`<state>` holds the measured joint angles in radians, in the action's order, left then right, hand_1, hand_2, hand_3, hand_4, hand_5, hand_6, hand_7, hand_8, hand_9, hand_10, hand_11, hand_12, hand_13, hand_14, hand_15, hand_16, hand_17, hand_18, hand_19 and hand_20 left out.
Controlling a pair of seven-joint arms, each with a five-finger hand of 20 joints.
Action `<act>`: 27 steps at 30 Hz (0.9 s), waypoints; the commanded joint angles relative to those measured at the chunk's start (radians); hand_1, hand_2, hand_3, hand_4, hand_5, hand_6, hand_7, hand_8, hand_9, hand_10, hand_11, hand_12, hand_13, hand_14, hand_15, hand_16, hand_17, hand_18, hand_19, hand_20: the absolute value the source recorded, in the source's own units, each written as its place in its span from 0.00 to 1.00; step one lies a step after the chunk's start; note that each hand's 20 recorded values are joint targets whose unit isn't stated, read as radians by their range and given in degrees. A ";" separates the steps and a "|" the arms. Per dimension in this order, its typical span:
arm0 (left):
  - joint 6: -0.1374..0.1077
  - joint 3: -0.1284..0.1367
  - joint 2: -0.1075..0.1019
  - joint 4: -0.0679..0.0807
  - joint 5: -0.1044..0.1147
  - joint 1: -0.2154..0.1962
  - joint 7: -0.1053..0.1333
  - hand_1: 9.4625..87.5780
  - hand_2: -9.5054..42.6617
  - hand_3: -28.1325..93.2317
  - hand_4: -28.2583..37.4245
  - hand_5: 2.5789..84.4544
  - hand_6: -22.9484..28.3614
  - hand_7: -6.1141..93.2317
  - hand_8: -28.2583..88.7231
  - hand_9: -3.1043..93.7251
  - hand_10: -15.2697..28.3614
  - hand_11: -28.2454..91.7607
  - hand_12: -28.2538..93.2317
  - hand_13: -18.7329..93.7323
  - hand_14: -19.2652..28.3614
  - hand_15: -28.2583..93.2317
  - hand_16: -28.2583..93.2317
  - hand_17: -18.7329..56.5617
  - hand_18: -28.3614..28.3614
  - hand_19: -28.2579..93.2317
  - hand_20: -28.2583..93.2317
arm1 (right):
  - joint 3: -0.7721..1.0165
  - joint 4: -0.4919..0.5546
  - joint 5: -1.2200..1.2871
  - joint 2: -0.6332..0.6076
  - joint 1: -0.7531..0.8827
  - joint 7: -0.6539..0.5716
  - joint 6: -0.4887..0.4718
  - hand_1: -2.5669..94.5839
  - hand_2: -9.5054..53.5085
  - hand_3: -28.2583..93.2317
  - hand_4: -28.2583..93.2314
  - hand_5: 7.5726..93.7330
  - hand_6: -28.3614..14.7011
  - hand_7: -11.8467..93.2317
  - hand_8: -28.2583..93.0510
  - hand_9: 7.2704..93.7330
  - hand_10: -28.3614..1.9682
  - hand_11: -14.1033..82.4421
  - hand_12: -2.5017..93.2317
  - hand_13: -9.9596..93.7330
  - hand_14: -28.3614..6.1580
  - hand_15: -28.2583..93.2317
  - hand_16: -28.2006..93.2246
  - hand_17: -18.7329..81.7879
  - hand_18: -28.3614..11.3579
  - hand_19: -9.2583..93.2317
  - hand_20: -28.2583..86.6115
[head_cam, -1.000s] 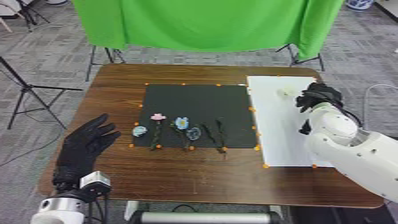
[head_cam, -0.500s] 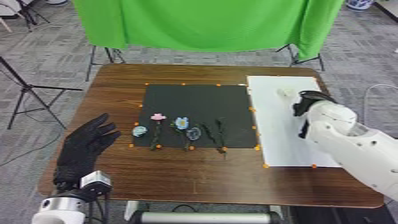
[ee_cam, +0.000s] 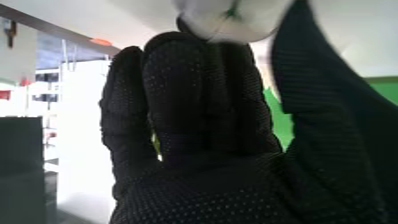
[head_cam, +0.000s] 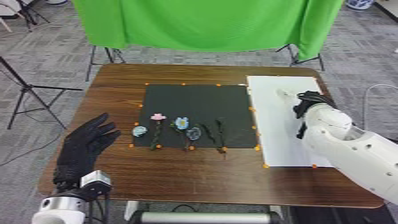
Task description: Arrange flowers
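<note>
In the head view my right hand (head_cam: pixel 311 102) is over the white board (head_cam: pixel 282 135), with a pale flower (head_cam: pixel 284 93) just left of it. In the right wrist view that hand (ee_cam: pixel 200 185) is closing, its fingers bent, with a white flower (ee_cam: pixel 233 25) by the fingertips; contact is unclear. Across the black mat's front part lie a pink flower (head_cam: pixel 158 117), a light blue flower (head_cam: pixel 181 123), a grey-blue flower (head_cam: pixel 194 133), a pale blue bloom (head_cam: pixel 139 131) and dark green stems (head_cam: pixel 220 134). My left hand (head_cam: pixel 82 147) is held open above the table's left.
The black mat (head_cam: pixel 191 100) lies left of the white board, with orange markers along both. The brown table (head_cam: pixel 213 182) extends around them. A green cloth (head_cam: pixel 209 25) hangs behind the far edge, and a tripod (head_cam: pixel 28 87) stands on the floor at left.
My right hand has shifted slightly toward the robot and left, and its wrist has turned. The pale flower beside it has moved a little. The left hand and the flowers on the mat have kept still.
</note>
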<state>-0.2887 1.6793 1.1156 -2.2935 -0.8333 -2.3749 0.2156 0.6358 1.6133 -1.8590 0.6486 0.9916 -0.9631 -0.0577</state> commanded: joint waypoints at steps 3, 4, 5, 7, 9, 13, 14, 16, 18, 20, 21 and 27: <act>0.007 -0.001 0.009 0.002 -0.004 -0.006 -0.006 0.20 0.26 0.92 0.15 0.50 0.68 0.22 0.16 0.45 0.81 0.47 0.31 0.45 0.98 0.68 0.14 0.17 0.93 0.76 0.19 | -0.077 -0.017 -0.037 -0.023 -0.004 -0.047 0.056 0.58 0.00 0.90 0.00 0.80 0.67 0.44 0.20 0.98 0.71 0.30 0.37 0.91 0.75 0.88 0.35 0.56 0.15 1.00 0.43; 0.004 -0.002 0.006 0.000 -0.003 -0.009 -0.004 0.20 0.26 0.92 0.15 0.50 0.68 0.22 0.16 0.45 0.81 0.47 0.31 0.45 0.98 0.68 0.14 0.17 0.93 0.76 0.19 | -0.089 -0.017 -0.042 -0.026 -0.012 -0.049 0.076 0.59 0.00 0.90 0.00 0.81 0.67 0.44 0.21 0.99 0.72 0.30 0.37 0.92 0.76 0.88 0.35 0.56 0.15 1.00 0.43; 0.004 -0.001 0.007 0.000 -0.004 -0.010 -0.004 0.20 0.26 0.92 0.15 0.50 0.68 0.22 0.16 0.45 0.81 0.47 0.31 0.45 0.98 0.68 0.15 0.17 0.93 0.76 0.19 | -0.096 -0.017 -0.046 -0.027 -0.017 -0.048 0.093 0.59 0.00 0.90 0.00 0.82 0.67 0.43 0.21 0.99 0.73 0.30 0.37 0.92 0.77 0.88 0.35 0.57 0.15 1.00 0.43; 0.004 0.002 0.008 -0.001 -0.002 -0.013 -0.005 0.20 0.26 0.92 0.15 0.50 0.68 0.22 0.16 0.45 0.81 0.47 0.31 0.45 0.98 0.68 0.15 0.17 0.93 0.76 0.19 | -0.107 -0.013 -0.051 -0.034 -0.028 -0.048 0.129 0.59 0.00 0.91 0.00 0.83 0.67 0.43 0.21 0.99 0.73 0.30 0.37 0.93 0.78 0.88 0.36 0.57 0.15 1.00 0.43; 0.000 0.003 0.006 -0.003 -0.003 -0.013 -0.006 0.20 0.26 0.92 0.15 0.50 0.68 0.22 0.16 0.45 0.81 0.47 0.31 0.45 0.98 0.68 0.15 0.17 0.93 0.76 0.19 | -0.104 0.003 -0.061 -0.040 -0.033 -0.049 0.159 0.59 0.00 0.91 0.00 0.84 0.67 0.42 0.21 1.00 0.73 0.30 0.37 0.93 0.78 0.87 0.36 0.57 0.15 1.00 0.43; -0.005 0.013 0.004 -0.008 -0.001 -0.024 -0.001 0.21 0.26 0.92 0.14 0.50 0.68 0.22 0.16 0.44 0.81 0.47 0.31 0.45 0.98 0.68 0.15 0.17 0.93 0.76 0.19 | -0.072 0.045 -0.102 -0.024 -0.039 -0.024 0.195 0.59 0.00 0.91 0.00 0.85 0.66 0.42 0.22 1.00 0.72 0.31 0.37 0.93 0.78 0.87 0.36 0.57 0.15 1.00 0.43; -0.005 0.016 0.005 -0.009 -0.002 -0.024 -0.004 0.21 0.26 0.92 0.14 0.50 0.68 0.22 0.16 0.44 0.81 0.47 0.31 0.45 0.98 0.68 0.15 0.17 0.93 0.76 0.19 | -0.083 0.054 -0.105 -0.023 -0.053 -0.019 0.205 0.59 0.00 0.91 0.00 0.85 0.66 0.41 0.22 1.00 0.71 0.31 0.37 0.93 0.79 0.87 0.36 0.57 0.15 1.00 0.43; -0.009 0.021 0.002 -0.012 0.000 -0.031 0.000 0.21 0.26 0.92 0.14 0.50 0.68 0.22 0.16 0.44 0.81 0.47 0.31 0.45 0.98 0.68 0.15 0.17 0.93 0.76 0.19 | -0.071 0.084 -0.108 0.009 -0.068 0.018 0.212 0.59 0.00 0.91 0.00 0.85 0.66 0.41 0.22 1.00 0.71 0.31 0.37 0.94 0.78 0.87 0.36 0.57 0.14 1.00 0.43; -0.010 0.022 0.002 -0.014 0.000 -0.032 -0.001 0.21 0.26 0.92 0.14 0.50 0.68 0.22 0.16 0.44 0.81 0.47 0.31 0.45 0.98 0.68 0.15 0.17 0.93 0.76 0.19 | -0.057 0.107 -0.116 0.043 -0.072 0.050 0.214 0.59 0.00 0.91 0.00 0.85 0.66 0.41 0.22 1.00 0.71 0.31 0.37 0.94 0.78 0.87 0.36 0.58 0.14 1.00 0.43; -0.012 0.024 0.001 -0.015 0.001 -0.033 0.000 0.20 0.26 0.92 0.15 0.50 0.68 0.22 0.16 0.44 0.82 0.47 0.31 0.45 0.98 0.68 0.15 0.17 0.93 0.76 0.19 | -0.050 0.128 -0.116 0.082 -0.081 0.082 0.199 0.59 0.00 0.92 0.00 0.85 0.66 0.41 0.22 1.00 0.71 0.31 0.37 0.94 0.78 0.87 0.37 0.58 0.14 1.00 0.43; -0.013 0.026 0.000 -0.017 0.001 -0.036 0.001 0.20 0.26 0.92 0.15 0.50 0.68 0.22 0.16 0.44 0.81 0.47 0.31 0.45 0.98 0.68 0.15 0.17 0.93 0.76 0.19 | -0.061 0.135 -0.096 0.102 -0.094 0.096 0.203 0.59 0.00 0.92 0.00 0.85 0.66 0.41 0.22 1.00 0.71 0.31 0.37 0.94 0.78 0.87 0.37 0.58 0.14 1.00 0.43; -0.014 0.047 0.000 -0.021 0.002 -0.044 -0.003 0.20 0.26 0.92 0.15 0.50 0.68 0.22 0.16 0.45 0.81 0.47 0.31 0.45 0.98 0.68 0.15 0.17 0.93 0.76 0.19 | -0.167 0.079 -0.064 0.279 -0.189 0.184 0.174 0.59 0.00 0.92 0.00 0.85 0.66 0.41 0.23 1.00 0.72 0.31 0.38 0.93 0.77 0.90 0.37 0.57 0.14 1.00 0.44</act>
<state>-0.2926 1.7062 1.1160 -2.3038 -0.8328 -2.3978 0.2170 0.5707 1.7084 -1.9352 0.7060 0.9171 -0.8459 0.1329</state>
